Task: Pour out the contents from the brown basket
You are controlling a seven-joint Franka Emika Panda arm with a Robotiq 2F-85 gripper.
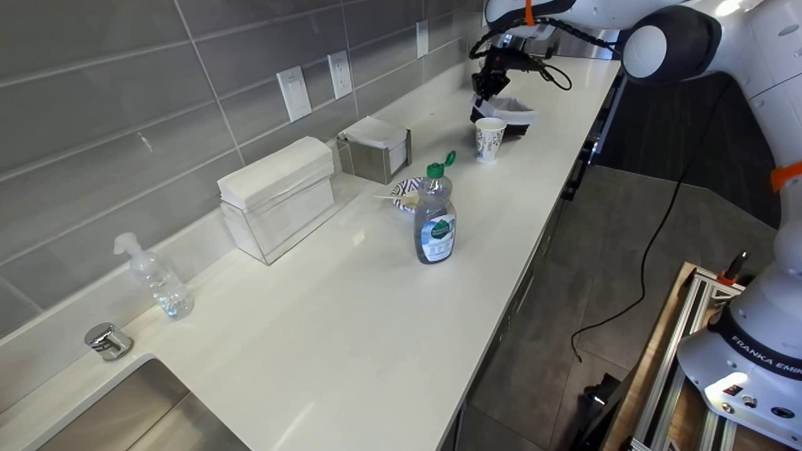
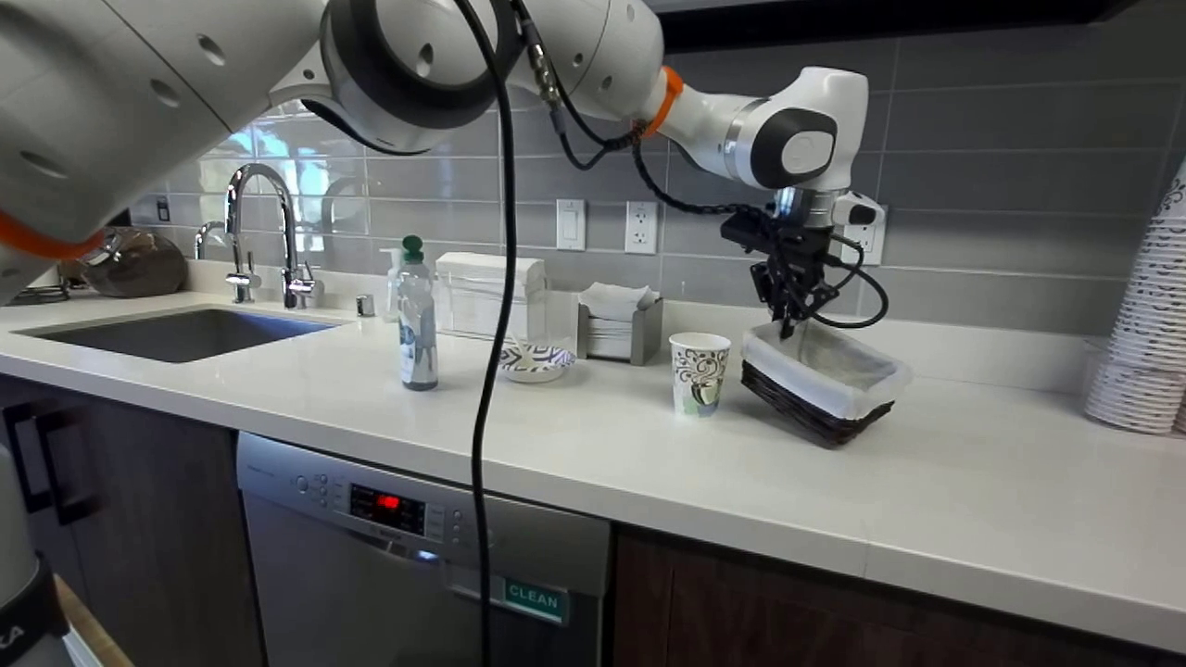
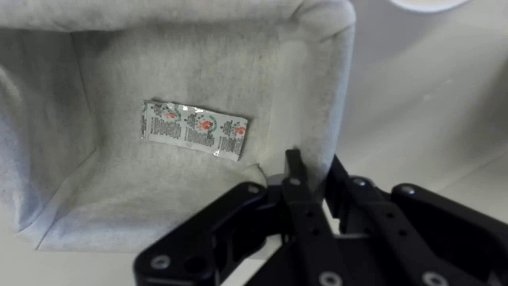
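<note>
The brown basket (image 2: 804,405) is a small shallow rectangle with dark woven sides and a whitish cloth liner. It is tilted, its gripper side raised and its far lower edge low at the countertop; I cannot tell whether that edge touches. It also shows in an exterior view (image 1: 516,130), partly behind a paper cup. In the wrist view, a flat silvery printed packet (image 3: 194,130) lies inside the basket's lined floor (image 3: 214,71). My gripper (image 3: 314,163) is shut on the basket's end wall, one finger inside and one outside. It shows in both exterior views (image 1: 481,100) (image 2: 788,328).
A patterned paper cup (image 1: 489,141) stands close beside the basket, also in an exterior view (image 2: 698,375). A soap bottle (image 1: 435,216), a patterned bowl (image 2: 536,361), a napkin holder (image 2: 619,324) and a towel box (image 1: 279,197) stand along the counter. Stacked cups (image 2: 1144,324) stand farther along.
</note>
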